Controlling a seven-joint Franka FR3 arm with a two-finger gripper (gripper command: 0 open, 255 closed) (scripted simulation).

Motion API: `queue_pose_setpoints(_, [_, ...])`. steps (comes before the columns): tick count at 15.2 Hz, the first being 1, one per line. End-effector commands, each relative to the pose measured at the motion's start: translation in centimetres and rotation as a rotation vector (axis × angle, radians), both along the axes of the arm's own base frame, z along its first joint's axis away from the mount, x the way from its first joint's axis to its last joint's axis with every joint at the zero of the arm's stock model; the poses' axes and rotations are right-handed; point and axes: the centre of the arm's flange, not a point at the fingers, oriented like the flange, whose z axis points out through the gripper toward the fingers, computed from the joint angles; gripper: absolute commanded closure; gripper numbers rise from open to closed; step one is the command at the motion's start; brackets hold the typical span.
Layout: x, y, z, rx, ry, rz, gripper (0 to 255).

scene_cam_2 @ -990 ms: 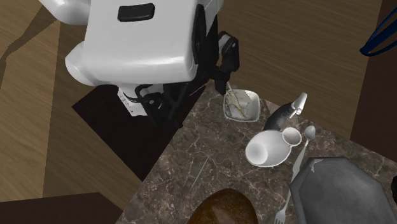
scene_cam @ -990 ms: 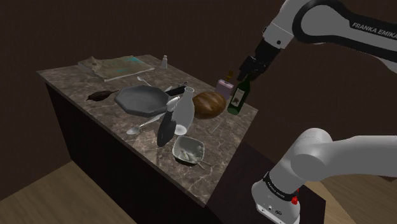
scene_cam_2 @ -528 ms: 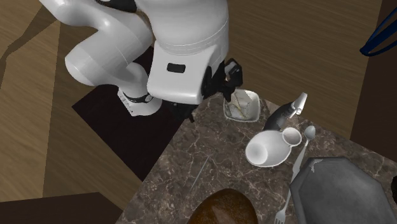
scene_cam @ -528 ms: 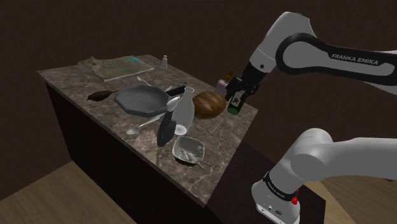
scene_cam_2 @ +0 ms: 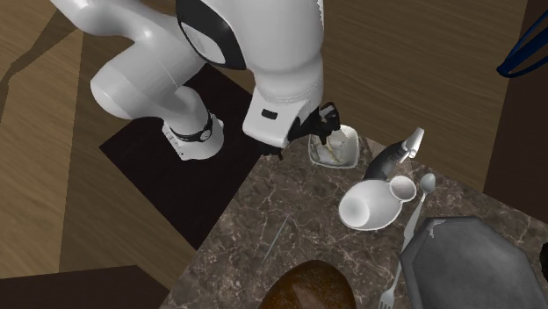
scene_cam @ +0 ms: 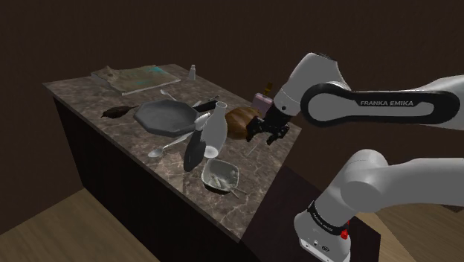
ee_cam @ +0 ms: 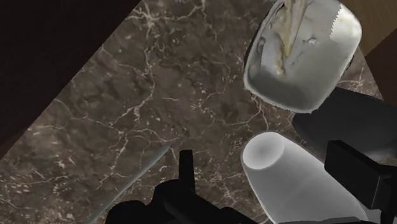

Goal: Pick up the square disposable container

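The square disposable container (scene_cam: 220, 176) is a small white tray with food residue, sitting near the front edge of the dark marble counter (scene_cam: 89, 97). It also appears as the container (scene_cam_2: 334, 147) beside the arm and the container (ee_cam: 302, 54) ahead of the fingers. My gripper (scene_cam: 266, 132) hovers over the counter beside a brown round thing (scene_cam: 242, 121), up and to the right of the container in the shoulder view. In the wrist view my gripper (ee_cam: 264, 156) stands open with nothing clasped. A white vase (ee_cam: 299, 184) lies between it and the container.
The white vase (scene_cam: 214, 128) stands by a dark bottle (scene_cam: 195, 147) standing upright, close to the container. A grey plate (scene_cam: 165, 115), a spoon (scene_cam: 160, 149), a board (scene_cam: 137, 77) and a small shaker (scene_cam: 192, 71) fill the counter's back. Beyond the counter edge is wooden floor (scene_cam_2: 53, 176).
The arm has swung down and toward the shoulder view's left, from above the green bottle to low over the counter by the brown thing. The fingers have stayed apart.
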Motion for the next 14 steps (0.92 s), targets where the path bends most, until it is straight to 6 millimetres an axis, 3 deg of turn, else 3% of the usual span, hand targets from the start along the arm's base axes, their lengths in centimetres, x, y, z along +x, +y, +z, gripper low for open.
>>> queue_pose_setpoints(1, [0.0,1.3,-2.3,0.019,0.001,-0.053,0])
queue_pose_setpoints(8, [0.7,6.2,-9.9,0.08,0.01,-0.221,0])
queue_pose_setpoints(14, [0.8,6.3,-12.8,0.082,0.011,-0.225,0])
